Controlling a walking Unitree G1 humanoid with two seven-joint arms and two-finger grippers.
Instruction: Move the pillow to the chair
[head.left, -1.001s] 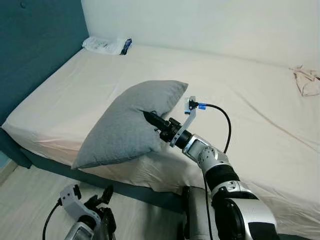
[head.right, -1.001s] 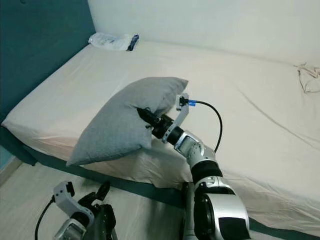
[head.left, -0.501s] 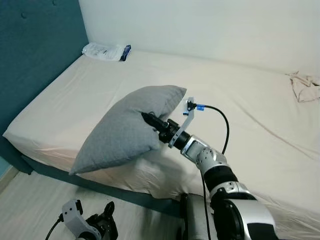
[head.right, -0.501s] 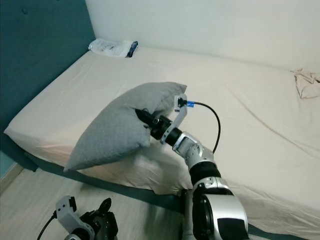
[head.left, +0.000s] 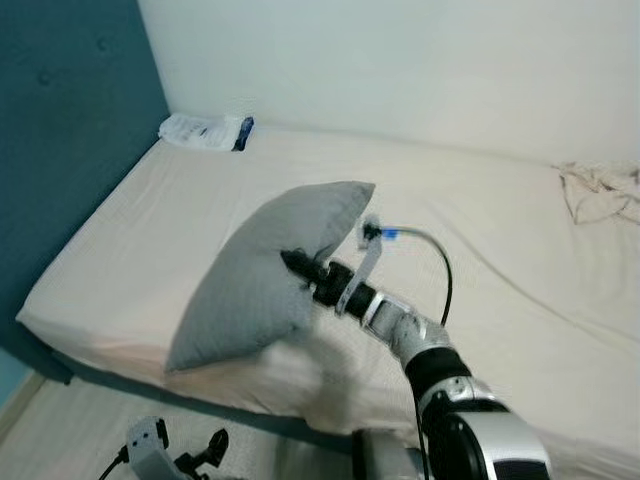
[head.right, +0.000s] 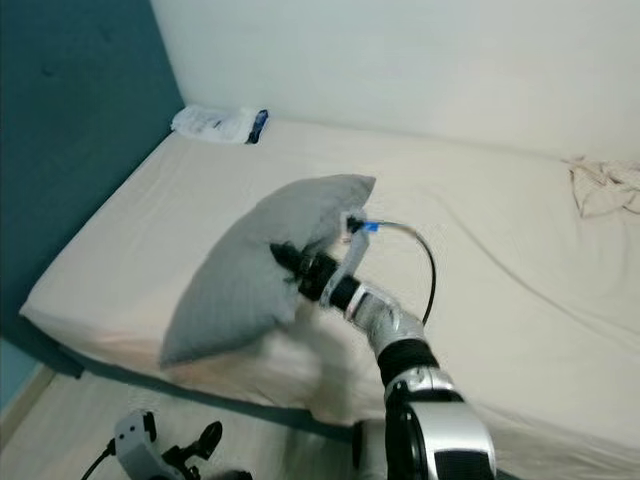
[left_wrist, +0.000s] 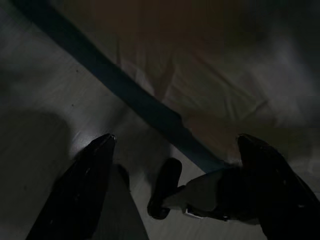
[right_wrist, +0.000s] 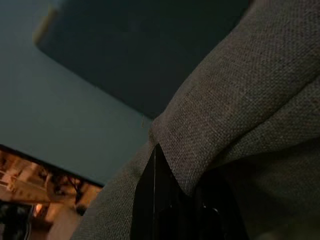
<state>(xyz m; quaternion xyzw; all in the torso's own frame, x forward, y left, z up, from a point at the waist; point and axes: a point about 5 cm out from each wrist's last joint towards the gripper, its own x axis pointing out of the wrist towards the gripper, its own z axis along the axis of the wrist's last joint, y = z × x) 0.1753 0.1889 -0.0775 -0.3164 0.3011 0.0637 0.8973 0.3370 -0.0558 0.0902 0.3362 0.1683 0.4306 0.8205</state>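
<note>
Head views: the right gripper (head.left: 292, 262) is clenched on a fold of the grey pillow (head.left: 262, 275), holding it raised above the near edge of the bed (head.left: 150, 240) by one side so that its lower corner hangs free of the sheet, ready for carrying; no chair is visible. Left wrist view: the left gripper (left_wrist: 175, 170) hangs idle low over the floor (left_wrist: 45, 125) beside the bed's dark base, fingers spread wide and holding nothing. Right wrist view: the pillow's woven fabric bunches around one black finger (right_wrist: 155, 210), indicating a pinch grasp deep enough to bear its weight.
</note>
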